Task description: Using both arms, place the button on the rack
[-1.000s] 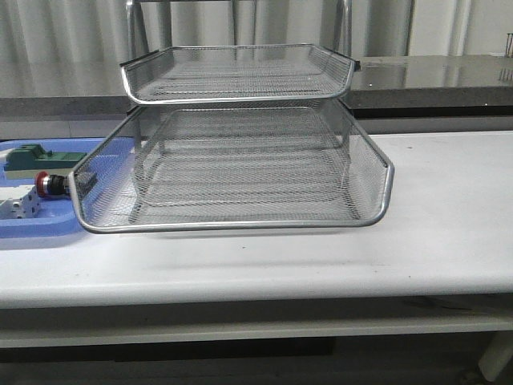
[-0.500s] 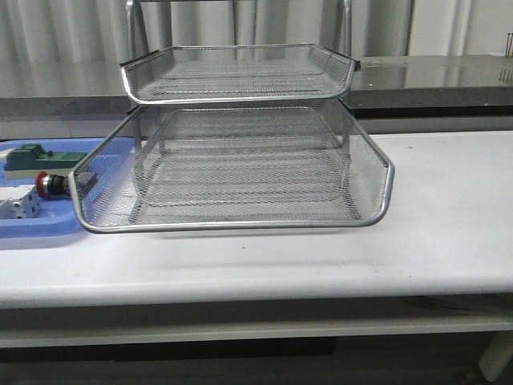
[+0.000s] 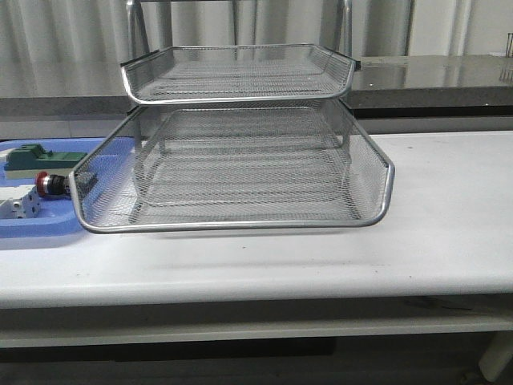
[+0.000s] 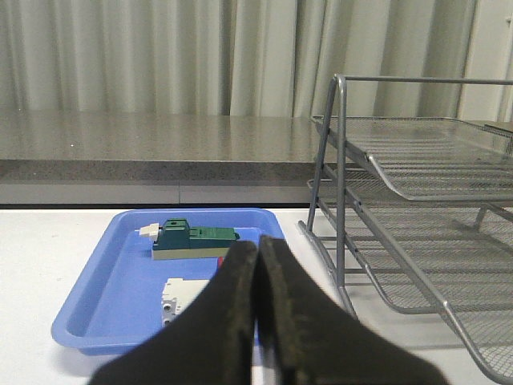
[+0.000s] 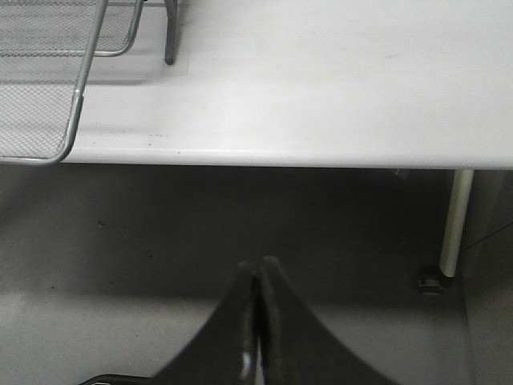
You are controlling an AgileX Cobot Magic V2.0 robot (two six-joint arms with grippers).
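Note:
The button (image 3: 50,184), red cap and dark body, lies in the blue tray (image 3: 32,228) at the table's left, just beside the rack's lower basket. In the left wrist view only a red sliver of the button (image 4: 221,261) shows beside my fingers. The silver wire rack (image 3: 240,136) stands mid-table, also seen as the rack (image 4: 417,208) in the left wrist view. My left gripper (image 4: 257,245) is shut and empty, held short of the tray. My right gripper (image 5: 258,263) is shut and empty, high in front of the table edge. Neither arm shows in the front view.
A green block (image 4: 192,239) and a white block (image 4: 183,295) lie in the blue tray (image 4: 96,317). The white table (image 3: 449,208) stretches right of the rack. A grey counter (image 3: 433,76) runs behind. A table leg (image 5: 454,220) stands under the edge.

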